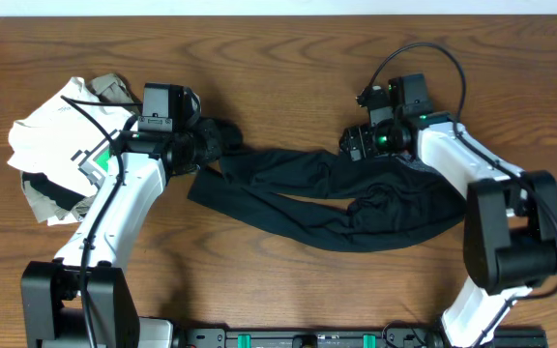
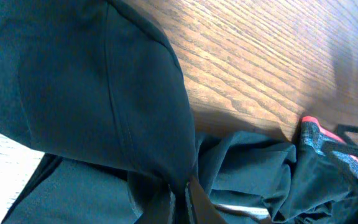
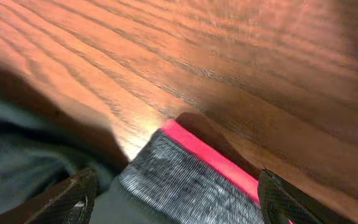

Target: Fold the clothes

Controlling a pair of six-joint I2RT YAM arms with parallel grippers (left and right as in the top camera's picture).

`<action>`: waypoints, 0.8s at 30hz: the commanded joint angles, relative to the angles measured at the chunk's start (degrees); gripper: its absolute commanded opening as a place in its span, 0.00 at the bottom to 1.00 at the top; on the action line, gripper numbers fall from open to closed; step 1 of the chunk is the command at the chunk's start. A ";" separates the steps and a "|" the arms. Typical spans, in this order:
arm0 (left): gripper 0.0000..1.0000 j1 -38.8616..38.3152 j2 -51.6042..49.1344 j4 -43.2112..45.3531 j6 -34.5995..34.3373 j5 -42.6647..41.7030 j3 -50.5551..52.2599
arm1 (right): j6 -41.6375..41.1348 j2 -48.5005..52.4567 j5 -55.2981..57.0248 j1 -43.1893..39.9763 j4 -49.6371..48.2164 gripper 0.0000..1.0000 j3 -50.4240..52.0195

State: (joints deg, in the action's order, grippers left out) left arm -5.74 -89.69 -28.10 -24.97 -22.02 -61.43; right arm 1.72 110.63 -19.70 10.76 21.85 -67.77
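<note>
The clothes (image 1: 327,198) — black pants — lie bunched lengthwise across the middle of the surface (image 1: 288,58). Left gripper (image 1: 209,141) is pinched closed on black fabric at the left end. Right gripper (image 3: 179,198) is spread wide, straddling the grey, coral-edged waistband (image 3: 191,180) — nothing clamped. White T-shirt (image 1: 46,130) is heaped far left.

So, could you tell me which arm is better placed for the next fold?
Probably left: the left gripper is shut on the pants; the right gripper is open over the waistband, holding nothing.
</note>
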 commanded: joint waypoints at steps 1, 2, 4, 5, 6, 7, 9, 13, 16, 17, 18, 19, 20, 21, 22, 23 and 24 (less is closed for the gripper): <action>0.06 0.02 -0.57 -0.15 1.20 0.68 -0.28 | -1.01 2.62 -0.26 0.83 -0.44 0.81 -0.04; 0.06 0.02 -0.57 -0.15 1.20 0.68 -0.28 | -1.01 3.28 -0.26 0.94 -0.42 0.81 -0.04; 0.06 0.02 -0.57 -0.15 1.20 0.68 -0.28 | -1.01 4.20 -0.26 0.98 -0.42 0.77 -0.04; 0.06 0.02 -0.57 -0.15 1.20 0.68 -0.28 | -1.01 4.59 -0.26 0.98 -0.44 0.75 -0.04; 0.06 0.02 -0.55 -0.15 1.20 0.68 -0.28 | -1.01 4.72 -0.26 0.98 -0.44 0.70 -0.04; 0.06 0.02 -0.55 -0.17 1.20 0.68 -0.28 | -0.98 4.81 -0.24 0.98 -0.42 0.60 -0.04; 0.07 0.02 -0.55 -0.17 1.20 0.68 -0.28 | -0.85 4.81 -0.24 0.98 -0.48 0.39 -0.04; 0.07 0.02 -0.57 -0.17 1.20 0.68 -0.28 | -0.81 4.81 -0.17 0.98 -0.24 0.07 -0.04; 0.06 0.02 -0.57 -0.17 1.20 0.68 -0.28 | -0.81 4.81 -0.04 0.92 -0.17 0.06 -0.04; 0.06 0.02 -0.57 -0.17 1.20 0.68 -0.28 | -0.81 4.81 -0.07 0.92 -0.13 0.06 -0.04; 0.06 0.02 -0.57 -0.17 1.20 0.68 -0.28 | -0.83 4.81 -0.07 0.92 -0.02 0.14 -0.04; 0.07 0.02 -0.55 -0.17 1.20 0.68 -0.28 | -0.85 4.79 -0.35 0.92 0.02 0.31 -0.07; 0.06 0.02 -0.57 -0.17 1.20 0.68 -0.28 | -0.83 4.74 -1.55 0.92 0.04 0.49 -0.07; 0.06 0.02 -0.55 -0.15 1.20 0.68 -0.28 | -0.81 4.61 -3.37 0.94 0.04 0.59 -0.07; 0.06 0.02 -0.57 -0.15 1.20 0.68 -0.28 | -0.81 4.50 -4.79 0.98 0.02 0.64 -0.07; 0.06 0.02 -0.55 -0.15 1.20 0.68 -0.28 | -0.85 4.35 -5.60 1.01 0.00 0.68 -0.07; 0.06 0.02 -0.55 -0.15 1.20 0.68 -0.28 | -1.66 4.13 -5.66 1.05 0.00 0.72 -0.11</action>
State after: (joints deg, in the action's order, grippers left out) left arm -5.74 -89.69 -28.12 -24.97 -22.04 -61.43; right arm 0.73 113.93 -23.64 11.29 21.26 -68.31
